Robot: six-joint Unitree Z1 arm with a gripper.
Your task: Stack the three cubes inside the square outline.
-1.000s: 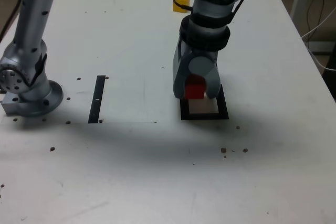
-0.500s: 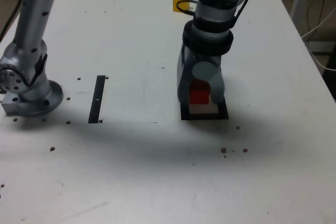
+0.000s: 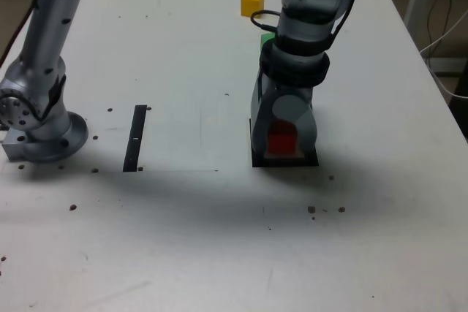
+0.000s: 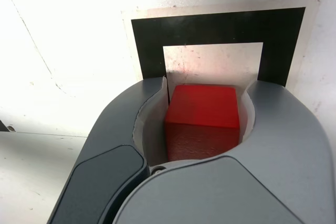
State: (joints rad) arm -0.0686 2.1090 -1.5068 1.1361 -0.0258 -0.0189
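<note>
Red cube [image 4: 202,119] sits loose between the jaws of the gripper [image 3: 283,142], low over the square outline [image 4: 218,27]. Yellow cube [image 3: 252,2] is seen near the table's far edge.

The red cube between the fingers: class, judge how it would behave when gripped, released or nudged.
The red cube probably stays rigid: its edges look straight between the fingers. Flat faces suggest it slides rather than rolls. It should sit steadily on the square outline.

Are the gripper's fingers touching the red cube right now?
Not clearly touching. In the wrist view the red cube sits loose in the gripper, both fingers opened around it with a small gap, above the square outline.
</note>
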